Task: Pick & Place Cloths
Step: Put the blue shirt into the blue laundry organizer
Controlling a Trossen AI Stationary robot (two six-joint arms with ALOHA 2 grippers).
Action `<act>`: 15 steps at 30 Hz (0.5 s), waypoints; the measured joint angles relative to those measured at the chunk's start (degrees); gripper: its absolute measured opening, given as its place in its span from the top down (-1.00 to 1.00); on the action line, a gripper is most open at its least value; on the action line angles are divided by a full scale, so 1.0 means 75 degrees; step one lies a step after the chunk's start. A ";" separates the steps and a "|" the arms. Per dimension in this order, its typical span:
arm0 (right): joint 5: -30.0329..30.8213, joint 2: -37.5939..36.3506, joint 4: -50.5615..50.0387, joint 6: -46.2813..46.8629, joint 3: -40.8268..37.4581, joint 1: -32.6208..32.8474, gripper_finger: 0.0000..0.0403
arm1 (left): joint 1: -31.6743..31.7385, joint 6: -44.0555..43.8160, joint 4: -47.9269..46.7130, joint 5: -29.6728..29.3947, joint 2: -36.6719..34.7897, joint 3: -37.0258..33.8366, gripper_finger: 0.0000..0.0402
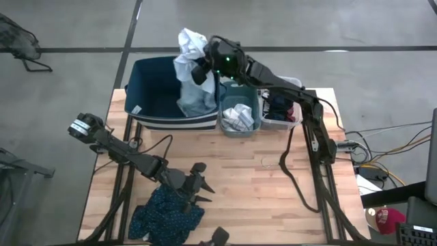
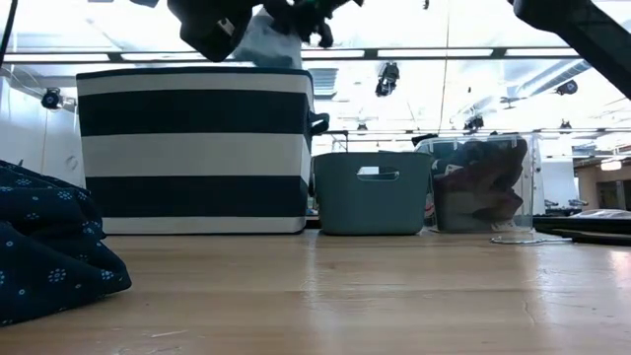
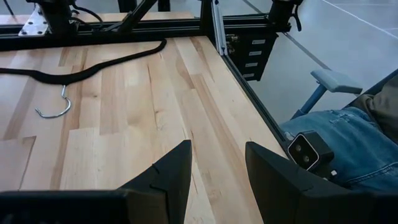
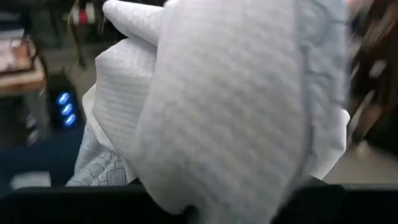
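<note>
My right gripper (image 1: 203, 68) is high over the navy-and-white striped bin (image 1: 153, 89), opening to let go of a light blue and white cloth (image 1: 193, 92). The cloth bunches above the fingers and hangs down into the bin; it fills the right wrist view (image 4: 211, 112) and hides the fingers there. My left gripper (image 3: 217, 180) is open and empty near the table's near edge. It hovers just beyond the far right edge of the dark teal dotted cloth (image 1: 167, 215), which lies crumpled on the table (image 2: 49, 247). My right gripper is letting go of the light blue and white cloth at a bunched part near its upper end (image 1: 198, 61), coming level from the table's right side. Cloth covers the place of contact. One bunch (image 1: 191, 39) stands above the fingers; the rest hangs slack into the striped bin (image 2: 271, 44).
A teal bin (image 1: 239, 96) holding a white cloth (image 1: 237, 117) stands right of the striped bin, and a clear bin (image 1: 293, 119) with maroon and dark pieces right of that. A black cable (image 3: 81, 71) and a metal hook (image 3: 53, 112) lie on the bare wood. A person's jeans (image 3: 348, 143) show past the table's edge.
</note>
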 joint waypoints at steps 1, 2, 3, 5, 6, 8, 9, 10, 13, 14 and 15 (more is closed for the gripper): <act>-0.0302 0.0000 -0.0291 0.0192 0.0000 -0.0087 0.51 | 0.0004 0.0047 0.0000 -0.0022 0.0000 0.0000 0.22; -0.0576 0.0000 -0.0516 0.0353 0.0000 -0.0154 0.49 | 0.0012 0.0107 0.0003 -0.0078 0.0000 0.0000 0.22; -0.0774 0.0000 -0.0695 0.0499 0.0000 -0.0198 0.45 | 0.0013 0.0158 0.0003 -0.0135 0.0000 0.0000 0.22; -0.1055 0.0000 -0.0840 0.0667 0.0000 -0.0242 0.35 | 0.0013 0.0212 0.0009 -0.0219 0.0000 0.0000 0.22; -0.1098 0.0000 -0.0842 0.0733 0.0000 -0.0242 0.29 | 0.0013 0.0215 0.0012 -0.0268 0.0000 0.0000 0.22; -0.1178 0.0000 -0.0830 0.0752 0.0000 -0.0239 0.16 | 0.0013 0.0215 0.0017 -0.0321 0.0000 0.0000 0.22; -0.1245 0.0000 -0.0829 0.0749 0.0000 -0.0229 0.09 | 0.0013 0.0215 0.0020 -0.0337 0.0000 0.0000 0.22; -0.1362 0.0000 -0.0840 0.0729 0.0000 -0.0201 0.02 | 0.0013 0.0216 0.0020 -0.0342 0.0000 0.0000 0.22; -0.1679 -0.0007 -0.0995 0.0498 0.0013 -0.0128 -0.14 | 0.0013 0.0218 0.0020 -0.0342 0.0000 0.0000 0.22; -0.1797 -0.0009 -0.1076 0.0521 0.0015 -0.0115 -0.18 | 0.0013 0.0218 0.0017 -0.0342 0.0000 0.0000 0.22; -0.1956 -0.0018 -0.1084 0.0543 0.0015 -0.0108 -0.21 | 0.0013 0.0218 0.0020 -0.0342 0.0000 0.0000 0.22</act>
